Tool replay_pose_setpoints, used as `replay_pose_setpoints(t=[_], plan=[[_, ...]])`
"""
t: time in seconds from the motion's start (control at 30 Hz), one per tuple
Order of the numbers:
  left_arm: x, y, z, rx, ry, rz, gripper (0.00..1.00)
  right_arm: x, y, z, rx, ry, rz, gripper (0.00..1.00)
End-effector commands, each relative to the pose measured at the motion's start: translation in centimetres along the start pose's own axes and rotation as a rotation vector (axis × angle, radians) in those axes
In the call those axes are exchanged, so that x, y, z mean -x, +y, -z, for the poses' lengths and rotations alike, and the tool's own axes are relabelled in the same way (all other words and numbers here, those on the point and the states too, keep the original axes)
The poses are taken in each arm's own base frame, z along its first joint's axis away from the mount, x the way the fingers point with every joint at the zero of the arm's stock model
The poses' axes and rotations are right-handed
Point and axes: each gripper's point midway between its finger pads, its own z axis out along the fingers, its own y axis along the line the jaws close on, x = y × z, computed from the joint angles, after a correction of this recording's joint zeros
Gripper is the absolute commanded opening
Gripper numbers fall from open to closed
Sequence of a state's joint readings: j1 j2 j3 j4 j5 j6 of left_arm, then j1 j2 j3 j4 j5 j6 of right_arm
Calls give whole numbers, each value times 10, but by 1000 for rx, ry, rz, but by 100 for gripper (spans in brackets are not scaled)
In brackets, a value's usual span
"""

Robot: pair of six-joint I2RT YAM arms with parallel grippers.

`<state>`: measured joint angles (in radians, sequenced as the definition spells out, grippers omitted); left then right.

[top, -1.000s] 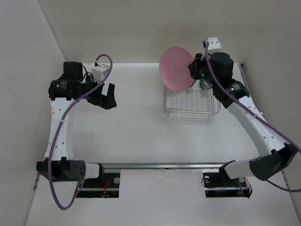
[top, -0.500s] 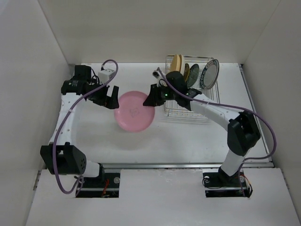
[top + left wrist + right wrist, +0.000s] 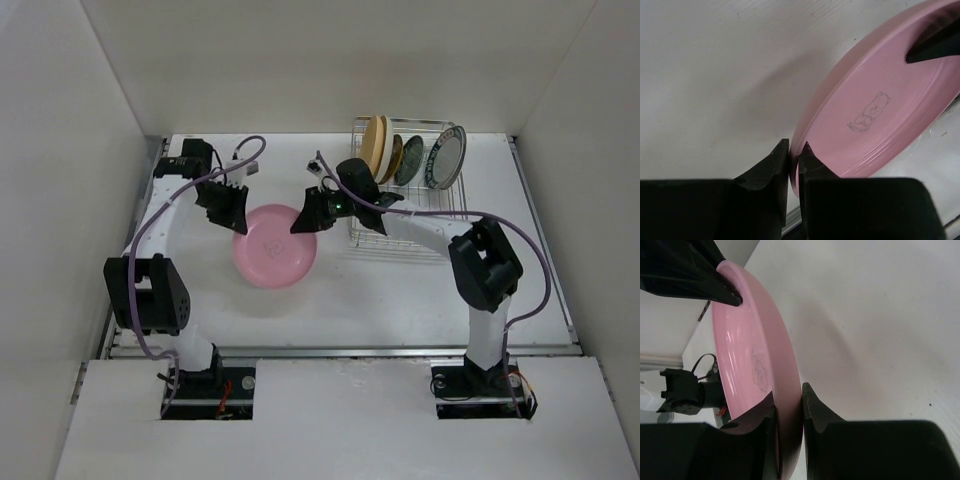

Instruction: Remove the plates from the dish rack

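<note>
Surface: white table (image 3: 400, 300), boxed in by plain white walls (image 3: 300, 60).
Rack (image 3: 408, 228): set at 2 o'clock from the table's middle; its near half is bare wire.
Pink plate (image 3: 275, 245): found outside the rack, at 9 o'clock from the table's middle, near the rack's left side. It is seen tilted in both wrist views. Whether its underside touches the table cannot be told from above.
Left gripper (image 3: 795, 145): fingers pressed nearly together, with the pink plate's thin rim pinched between them at about 11 o'clock on the plate in the top view.
Right gripper (image 3: 788, 392): closed onto the opposite rim, at about 2 o'clock on the plate, with a finger on each face.
In the rack: a tan plate (image 3: 376, 145), a dark plate (image 3: 408, 160) and a white plate (image 3: 447, 157) are stood on edge along the far side. A further small one may be tucked between tan and dark, though that spot is too crowded to be sure.
Done: one plate is judged to be out, though not yet released by either arm.
Left: the pink plate is to be set down, and at least three plates are to be taken out.
</note>
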<state>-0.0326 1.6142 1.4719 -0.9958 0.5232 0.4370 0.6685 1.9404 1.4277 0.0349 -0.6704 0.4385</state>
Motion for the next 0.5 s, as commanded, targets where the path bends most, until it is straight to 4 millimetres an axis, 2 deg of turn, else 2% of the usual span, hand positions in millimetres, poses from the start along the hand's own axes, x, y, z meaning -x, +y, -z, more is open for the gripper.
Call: replay_pose_setpoints(t=[0.0,0.03,0.07,0.1,0.13,0.17,0.2,0.23,0.27,0.3,0.33,0.37,0.4,0.43,0.47], plan=[[19,-4,21,10,-27,27,0,57,31,8,30,-133,111,11],[17,-4,19,1,-4,49,0,65,32,9,14,-147,126,16],[20,-2,20,-7,-13,58,0,65,28,10,-14,-139,126,34],[21,-4,20,-22,-11,61,0,68,27,12,-34,-141,133,40],[25,6,21,-10,-21,91,0,85,30,18,-72,-177,155,44],[27,10,22,-21,-33,104,0,92,31,23,-103,-189,167,50],[30,14,23,-23,-41,134,0,90,24,27,-156,-171,168,65],[35,19,25,-27,-56,153,0,103,14,38,-237,-208,176,71],[36,31,22,-20,-57,177,0,114,5,47,-287,-230,179,76],[36,37,21,-17,-56,189,0,115,-3,59,-343,-224,166,81],[40,43,19,-19,-68,202,0,122,-7,71,-388,-240,169,83],[41,53,13,-18,-65,233,0,139,-26,93,-481,-284,150,83],[45,58,8,-15,-72,239,0,150,-27,114,-534,-317,143,84],[46,68,6,6,-76,257,0,149,-36,132,-604,-309,115,85],[49,76,-2,12,-67,290,0,163,-55,165,-722,-366,92,87]])
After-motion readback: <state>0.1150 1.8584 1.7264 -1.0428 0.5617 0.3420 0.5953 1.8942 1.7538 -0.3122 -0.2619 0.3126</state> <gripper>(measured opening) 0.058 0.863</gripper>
